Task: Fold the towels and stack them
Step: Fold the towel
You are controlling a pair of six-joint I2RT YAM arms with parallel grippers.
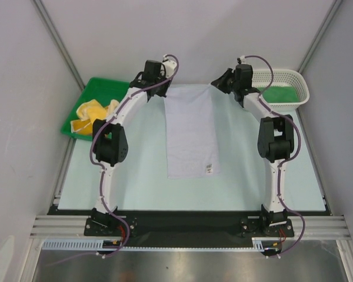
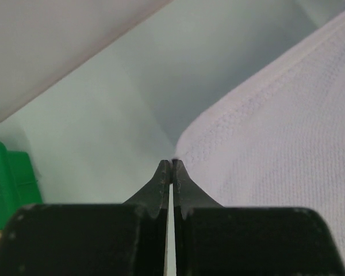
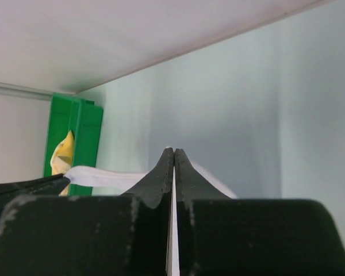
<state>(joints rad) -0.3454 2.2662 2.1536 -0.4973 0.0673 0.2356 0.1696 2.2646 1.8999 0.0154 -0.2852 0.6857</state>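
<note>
The pale towel (image 1: 191, 132) is being held spread on the desk (image 1: 135, 176), right of the green tray (image 1: 97, 87), its far corners being pinched by the left hand (image 2: 172, 165) and the right hand (image 3: 173, 153), both clamped on it. Yellow towels (image 1: 94, 111) are lying inside that tray.

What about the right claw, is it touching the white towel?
Touching. The right wrist view shows the right claw shut on the white towel, cloth spreading from both sides of its tips.
</note>
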